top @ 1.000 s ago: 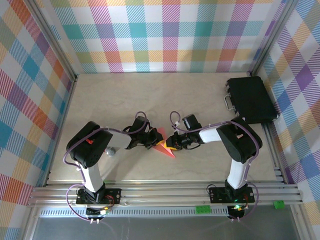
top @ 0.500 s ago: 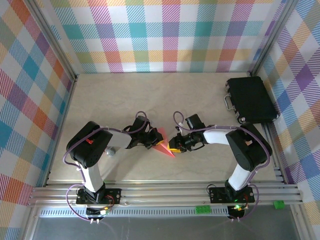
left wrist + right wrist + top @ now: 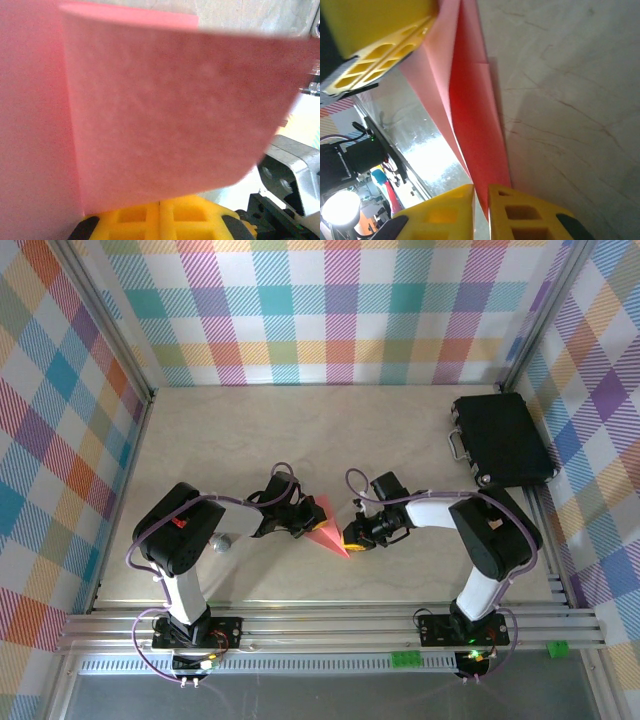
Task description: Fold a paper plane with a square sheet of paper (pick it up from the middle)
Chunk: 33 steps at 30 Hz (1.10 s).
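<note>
The salmon-pink sheet of paper (image 3: 325, 532) is folded into a narrow pointed shape and sits between the two grippers, low over the table's middle. My left gripper (image 3: 305, 523) is shut on its wide end. In the left wrist view the paper (image 3: 175, 110) rises from the closed yellow fingers (image 3: 160, 212). My right gripper (image 3: 352, 536) is at the pointed end. In the right wrist view the paper's tip (image 3: 475, 125) runs into the thin slit between the nearly closed gripper (image 3: 480, 205). The left gripper's yellow fingers (image 3: 375, 40) show at top left there.
A black case (image 3: 503, 438) lies at the table's back right, by the right wall. Pale bare tabletop (image 3: 300, 430) stretches behind both arms. Checked walls enclose three sides, and a metal rail (image 3: 320, 625) runs along the near edge.
The right gripper slid a little toward the paper's pointed tip and its jaws narrowed onto it. The right elbow swung outward. The left gripper kept its hold without moving.
</note>
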Tool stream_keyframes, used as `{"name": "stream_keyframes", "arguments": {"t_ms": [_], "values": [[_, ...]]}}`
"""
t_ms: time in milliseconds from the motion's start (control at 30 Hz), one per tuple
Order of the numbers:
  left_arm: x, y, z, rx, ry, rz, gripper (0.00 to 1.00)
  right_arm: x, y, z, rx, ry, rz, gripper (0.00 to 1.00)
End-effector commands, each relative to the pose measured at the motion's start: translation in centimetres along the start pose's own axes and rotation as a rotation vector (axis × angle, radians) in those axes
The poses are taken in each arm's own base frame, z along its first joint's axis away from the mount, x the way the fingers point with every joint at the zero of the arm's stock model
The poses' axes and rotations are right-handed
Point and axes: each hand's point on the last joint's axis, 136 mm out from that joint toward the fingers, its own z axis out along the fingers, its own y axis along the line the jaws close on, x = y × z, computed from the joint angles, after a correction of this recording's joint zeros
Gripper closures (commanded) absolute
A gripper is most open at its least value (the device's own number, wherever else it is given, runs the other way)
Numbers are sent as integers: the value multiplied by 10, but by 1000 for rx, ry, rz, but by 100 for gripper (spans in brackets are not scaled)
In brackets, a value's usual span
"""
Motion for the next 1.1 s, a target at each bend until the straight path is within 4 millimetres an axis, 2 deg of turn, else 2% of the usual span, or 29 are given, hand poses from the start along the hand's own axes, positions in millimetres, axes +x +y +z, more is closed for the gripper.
{"name": "stream_keyframes", "arguments": {"t_ms": [0,300,567,867,1067], "values": [[10,48,3,-176,11,-68,97,8,-13,4,42,27,6,85],[5,35,3,-143,2,-59,96,10,-21,8,72,37,10,86],[-2,-13,-9,-7,-20,0,91,11,-26,10,113,39,8,89],[14,-33,-27,49,-29,55,86,11,-29,10,161,29,3,90],[35,-27,-22,23,12,73,88,11,-31,10,173,21,5,90]]}}
